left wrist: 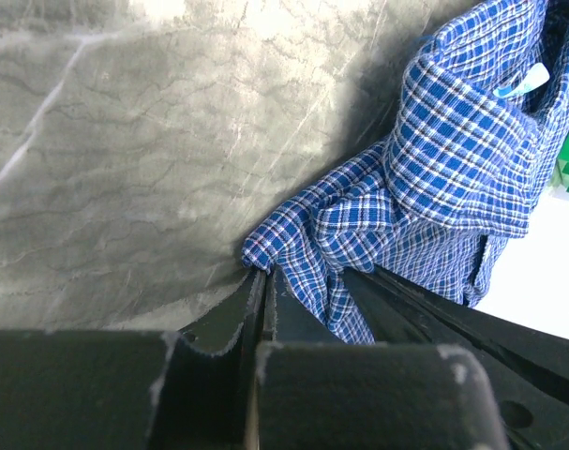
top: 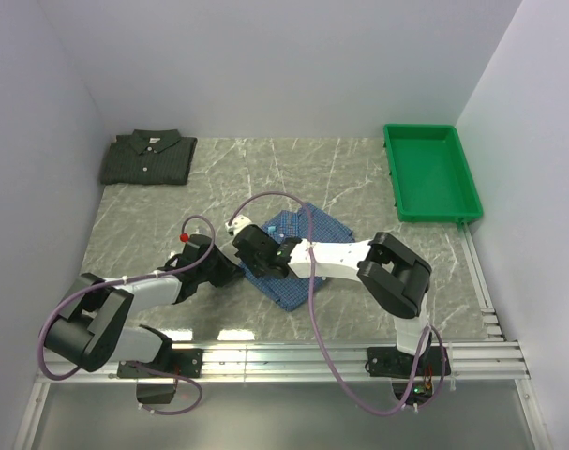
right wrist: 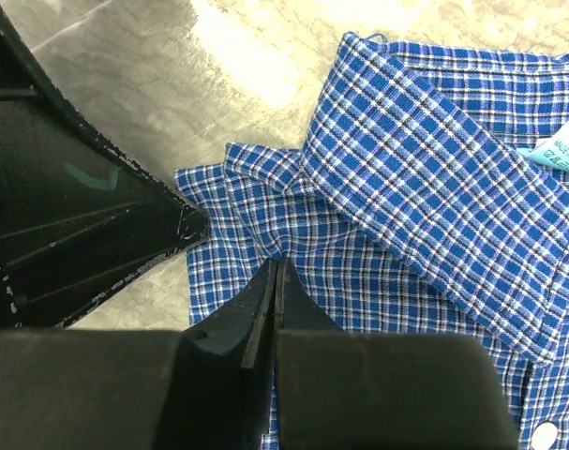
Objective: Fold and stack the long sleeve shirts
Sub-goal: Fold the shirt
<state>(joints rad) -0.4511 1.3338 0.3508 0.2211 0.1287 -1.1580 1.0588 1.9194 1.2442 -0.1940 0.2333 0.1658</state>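
The blue check shirt (top: 298, 246) lies folded at the middle of the table. My left gripper (top: 230, 267) is shut on its left edge; in the left wrist view the cloth (left wrist: 359, 216) bunches at the fingertips (left wrist: 265, 274). My right gripper (top: 265, 255) is shut on the same shirt just below the collar (right wrist: 434, 187), its fingertips (right wrist: 277, 262) pinching the cloth. The left gripper shows as a black wedge in the right wrist view (right wrist: 78, 225). The dark green-grey check shirt (top: 148, 157) lies folded at the far left corner.
A green plastic tray (top: 430, 173) stands at the far right. White walls close in the table on the left, back and right. A rail (top: 340, 356) runs along the near edge.
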